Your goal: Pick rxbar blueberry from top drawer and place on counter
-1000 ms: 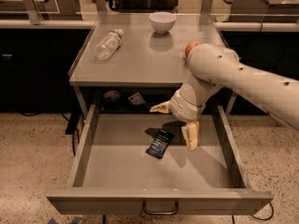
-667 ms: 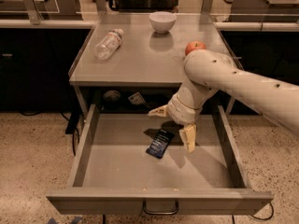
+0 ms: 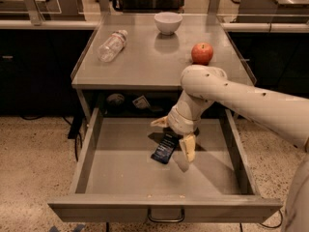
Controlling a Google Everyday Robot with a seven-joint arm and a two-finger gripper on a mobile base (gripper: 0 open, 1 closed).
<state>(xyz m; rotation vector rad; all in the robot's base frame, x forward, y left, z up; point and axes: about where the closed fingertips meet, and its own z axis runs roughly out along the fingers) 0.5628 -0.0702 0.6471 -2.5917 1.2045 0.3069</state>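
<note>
The rxbar blueberry (image 3: pixel 164 149), a dark navy bar with white print at its near end, lies flat in the middle of the open top drawer (image 3: pixel 120 178). My gripper (image 3: pixel 173 135) hangs into the drawer just above the bar's far end. It is open, with one cream finger (image 3: pixel 158 122) to the bar's far left and the other finger (image 3: pixel 188 149) at its right. It holds nothing. The counter (image 3: pixel 145 66) is the grey top right above the drawer.
On the counter lie a clear plastic bottle (image 3: pixel 111 45) on its side at the left, a white bowl (image 3: pixel 168 22) at the back and a red apple (image 3: pixel 202 53) at the right. The drawer's loop handle (image 3: pixel 165 217) is at the front.
My gripper has moved a little left and toward the drawer's front, closer over the bar. The apple now shows behind my arm. The bar has not moved.
</note>
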